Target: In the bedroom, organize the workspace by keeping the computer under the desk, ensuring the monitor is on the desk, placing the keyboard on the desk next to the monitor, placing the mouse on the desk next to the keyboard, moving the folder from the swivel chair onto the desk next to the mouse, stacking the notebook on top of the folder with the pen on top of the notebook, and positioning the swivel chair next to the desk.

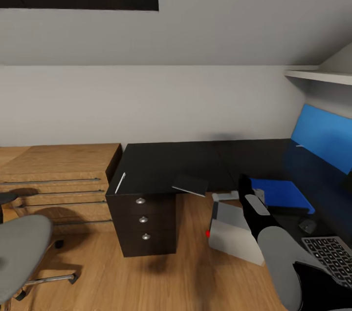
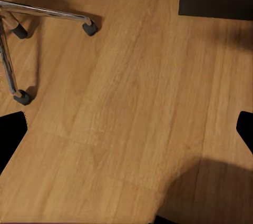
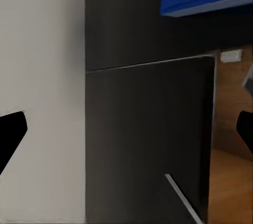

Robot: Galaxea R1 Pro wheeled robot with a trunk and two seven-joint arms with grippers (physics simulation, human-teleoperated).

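Cutting across the near right corner of the head view, the right arm hides part of the keyboard, whose right end runs out of frame on the desk. The mouse sits just beyond it, then the folder lying flat. Under the desk stands the computer, partly masked by the arm. At near left the swivel chair is cut off by the frame. Farther left on the desk lie the notebook, overhanging the near edge, and the pen. Both pincers spread wide, left pincer over bare floor, right pincer over the desk.
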